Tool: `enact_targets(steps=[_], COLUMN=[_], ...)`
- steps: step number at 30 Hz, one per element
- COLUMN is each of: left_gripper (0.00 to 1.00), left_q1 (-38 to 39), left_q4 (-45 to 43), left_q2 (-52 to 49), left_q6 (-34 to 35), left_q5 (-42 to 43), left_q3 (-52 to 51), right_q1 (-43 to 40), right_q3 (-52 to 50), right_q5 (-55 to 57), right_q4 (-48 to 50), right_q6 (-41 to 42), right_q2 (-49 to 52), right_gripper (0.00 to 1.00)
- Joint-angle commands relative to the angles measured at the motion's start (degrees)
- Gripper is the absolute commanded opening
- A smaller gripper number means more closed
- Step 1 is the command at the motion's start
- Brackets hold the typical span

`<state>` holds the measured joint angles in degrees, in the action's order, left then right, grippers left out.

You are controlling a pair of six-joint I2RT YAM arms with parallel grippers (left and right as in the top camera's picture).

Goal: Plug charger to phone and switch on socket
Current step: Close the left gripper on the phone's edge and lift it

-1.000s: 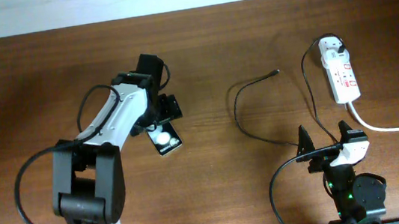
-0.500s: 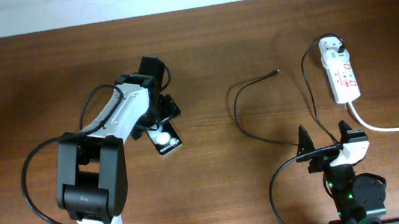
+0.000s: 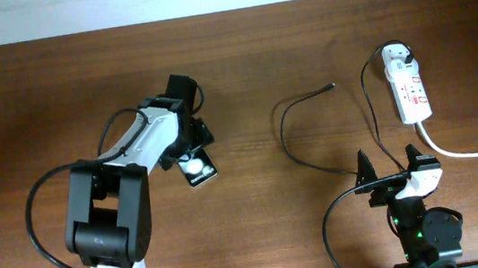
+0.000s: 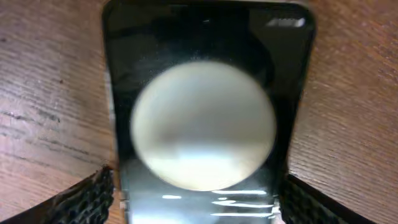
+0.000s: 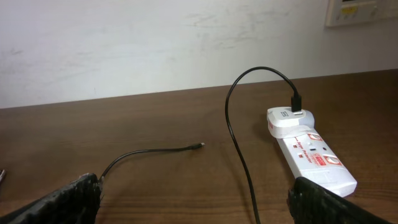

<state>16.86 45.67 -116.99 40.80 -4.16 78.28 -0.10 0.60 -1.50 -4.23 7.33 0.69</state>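
The phone (image 3: 199, 168) lies flat on the table, glossy black with a round white reflection. My left gripper (image 3: 190, 148) is right over its far end. In the left wrist view the phone (image 4: 205, 37) fills the middle of the frame between the two fingers of my left gripper (image 4: 196, 196), which is open, with broad strips of wood showing on both sides. The charger (image 3: 286, 138) loops from its white adapter (image 3: 396, 55) to a free plug tip (image 3: 332, 86). It also shows in the right wrist view (image 5: 239, 143). The adapter sits in the socket (image 3: 410, 90). My right gripper (image 3: 394, 173) is open and empty near the front edge.
The socket's thick white cord (image 3: 471, 152) runs off to the right edge. In the right wrist view the socket (image 5: 314, 158) lies to the right, with a white wall behind the table's far edge.
My left gripper has shifted slightly down and left, closer over the phone's far end. The right arm, cable and socket have not moved.
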Motion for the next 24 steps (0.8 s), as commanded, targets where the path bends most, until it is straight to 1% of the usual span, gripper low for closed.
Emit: enact_targets(steps=[1,3,6,9,12,15,20,24], left_gripper=[0.75,0.70,0.69,0.62,0.63,0.63,0.63,0.63], left_q1=[-0.13,-0.13,-0.13,-0.13,-0.13,-0.13,-0.13,-0.13], left_q4=[0.39,0.39,0.44,2.23,5.84,6.82,10.56,13.64], left_q2=[-1.42,-1.42,-1.40,-1.16,0.42,3.65,11.02,19.80], left_q6=[0.37,0.37,0.33,-0.55,-0.57,-1.84,-1.84,-1.84], left_q5=[3.96,4.39,4.42,4.39,4.42,4.39,4.46,4.44], left_q3=[-2.45,-2.45,-2.38,-0.46,3.04,3.65,3.65,3.65], right_q1=[0.42,0.42,0.42,0.42,0.42,0.42,0.42,0.42], right_q3=[-0.28,-0.28,-0.28,-0.28,-0.28,-0.28,-0.28,-0.28], right_q5=[0.04,0.04,0.04,0.04,0.04,0.04,0.04,0.04], right_q4=[-0.28,-0.28,-0.28,-0.28,-0.28,-0.28,-0.28,-0.28], right_q6=[0.02,0.02,0.02,0.02,0.00,0.02,0.02,0.02], right_q2=[-0.33,-0.33,-0.33,-0.33,-0.33,-0.33,-0.33,-0.33], right_gripper=[0.99,0.99,0.99,0.99,0.99,0.99,0.99,0.99])
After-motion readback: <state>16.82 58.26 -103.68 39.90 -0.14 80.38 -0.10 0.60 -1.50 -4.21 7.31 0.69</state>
